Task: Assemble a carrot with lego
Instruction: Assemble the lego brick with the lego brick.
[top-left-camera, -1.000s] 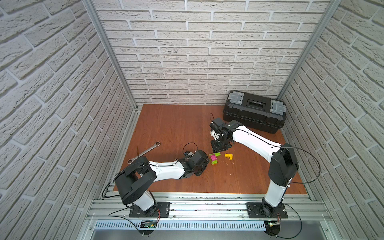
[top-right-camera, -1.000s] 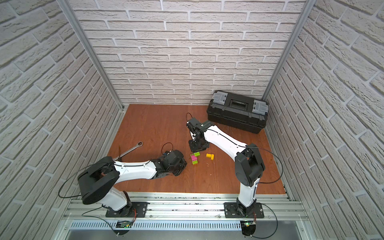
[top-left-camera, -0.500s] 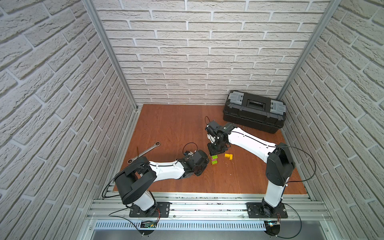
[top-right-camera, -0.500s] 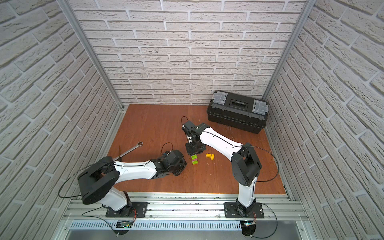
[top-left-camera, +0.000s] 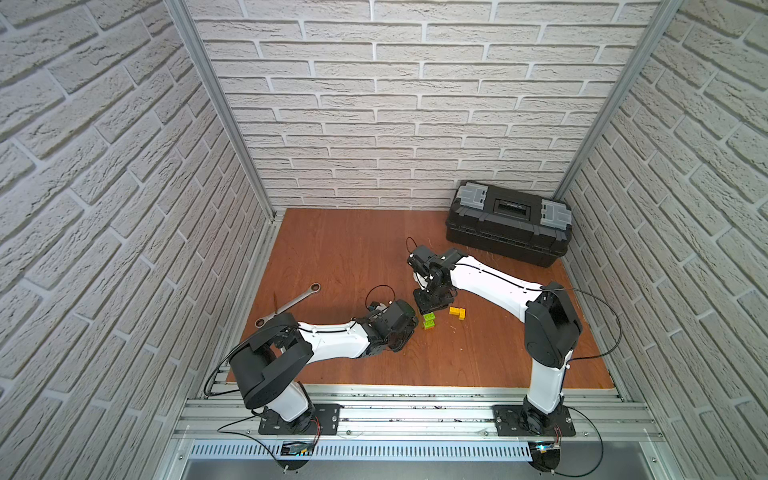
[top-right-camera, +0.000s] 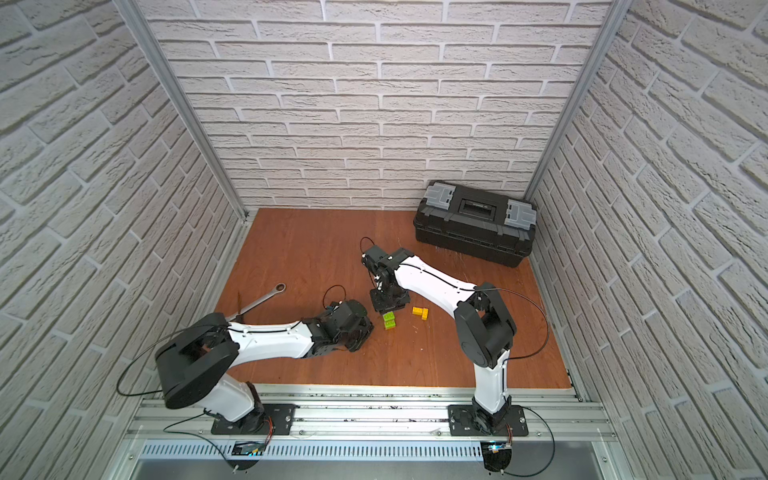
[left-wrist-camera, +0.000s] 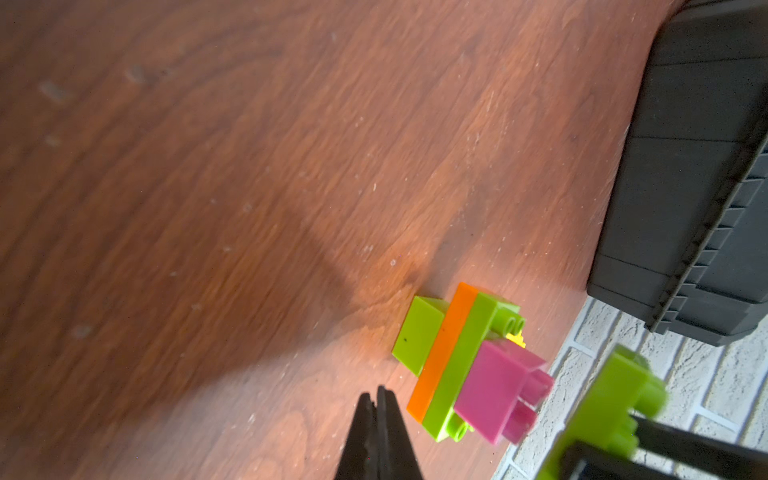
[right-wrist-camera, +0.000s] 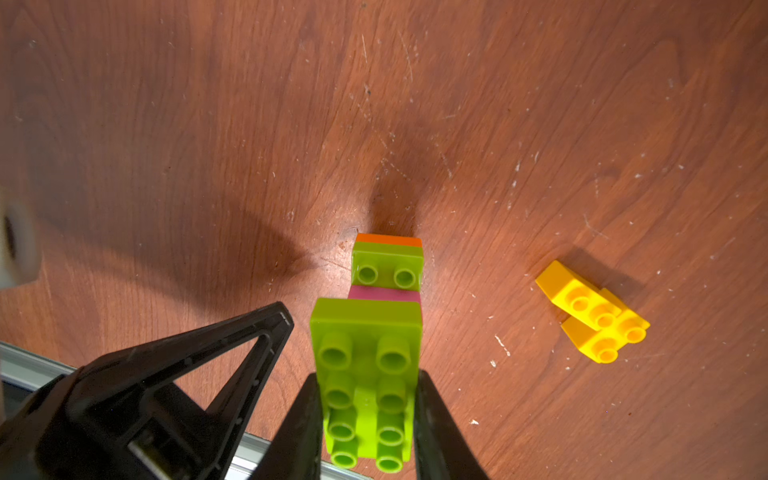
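Lime brick (right-wrist-camera: 365, 374), pinched in right fingers (right-wrist-camera: 436, 424), hangs just above carrot (right-wrist-camera: 386, 266), long axes parallel; left fingers (left-wrist-camera: 365, 432) pressed together beside it.

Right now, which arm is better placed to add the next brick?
Right: the right hand holds a lime brick over the stack; the left hand is shut, empty, beside it.

Right tool (top-left-camera: 428, 309) maybe gripping lime brick (top-left-camera: 429, 318).

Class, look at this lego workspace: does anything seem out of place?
Yes: a wrench lies loose on the table beside the left arm, away from the closed toolbox; it is no lego piece.
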